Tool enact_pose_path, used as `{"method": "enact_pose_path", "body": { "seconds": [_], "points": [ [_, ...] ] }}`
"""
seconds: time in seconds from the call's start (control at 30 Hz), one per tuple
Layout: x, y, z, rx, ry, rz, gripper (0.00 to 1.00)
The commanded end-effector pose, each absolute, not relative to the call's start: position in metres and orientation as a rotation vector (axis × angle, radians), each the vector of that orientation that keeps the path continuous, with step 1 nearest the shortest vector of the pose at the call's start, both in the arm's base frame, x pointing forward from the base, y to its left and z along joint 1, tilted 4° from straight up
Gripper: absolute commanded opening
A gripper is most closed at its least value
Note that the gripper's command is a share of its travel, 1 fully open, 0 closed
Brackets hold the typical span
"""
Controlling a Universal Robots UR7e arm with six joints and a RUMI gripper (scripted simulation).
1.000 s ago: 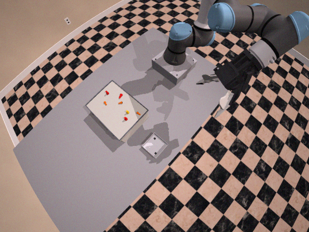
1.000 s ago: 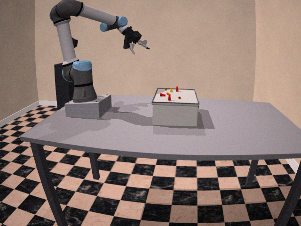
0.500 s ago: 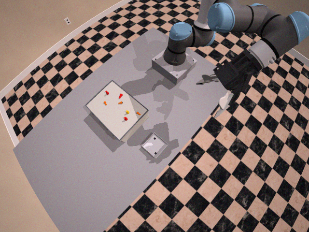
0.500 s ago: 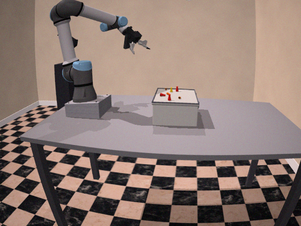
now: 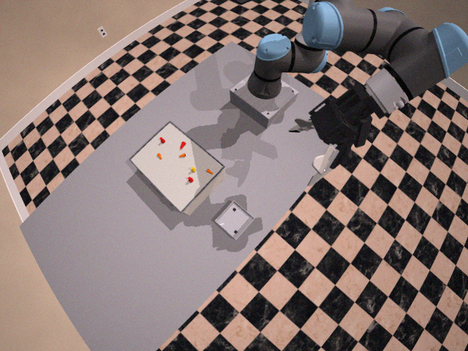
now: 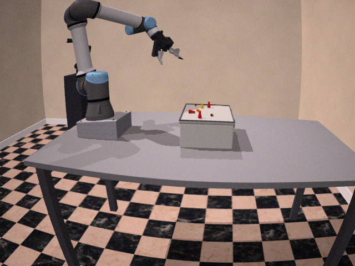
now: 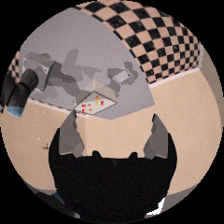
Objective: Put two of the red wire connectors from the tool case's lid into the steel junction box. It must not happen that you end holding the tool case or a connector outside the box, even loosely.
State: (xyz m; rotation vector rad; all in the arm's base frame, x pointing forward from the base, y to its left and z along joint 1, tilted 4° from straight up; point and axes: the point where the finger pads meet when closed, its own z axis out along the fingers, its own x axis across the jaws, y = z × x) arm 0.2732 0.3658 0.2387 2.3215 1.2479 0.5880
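Observation:
The tool case (image 6: 206, 136) (image 5: 166, 181) (image 7: 104, 106) stands mid-table, and its pale lid (image 6: 222, 113) faces up. Three red wire connectors (image 5: 161, 140) (image 5: 183, 144) (image 5: 190, 180) lie on the lid; the exterior view shows them too (image 6: 191, 111) (image 6: 199, 114) (image 6: 208, 105). The steel junction box (image 5: 234, 219) sits open and empty on the table beside the case's corner; the case hides it in the exterior view. My gripper (image 5: 304, 153) (image 6: 171, 60) (image 7: 115, 112) is open and empty. It hangs high in the air near the table's edge, far from the lid and the box.
Orange connectors (image 5: 159, 155) (image 5: 182, 155) (image 5: 209, 171) and a yellow one (image 5: 193, 169) (image 6: 201, 105) also lie on the lid. The arm's grey base block (image 5: 264, 107) (image 6: 104, 128) stands at one end of the grey table (image 5: 94, 245) (image 6: 172, 165).

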Motion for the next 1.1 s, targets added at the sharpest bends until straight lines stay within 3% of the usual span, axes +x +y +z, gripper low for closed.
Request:
{"method": "enact_pose_path", "body": {
  "seconds": [0.0, 1.07],
  "points": [
    [0.296, 0.358, 0.233, 2.396, 1.191, 0.509, 1.0],
    [0.487, 0.223, 0.21, 3.073, 0.439, -0.04, 1.0]
  ]
}}
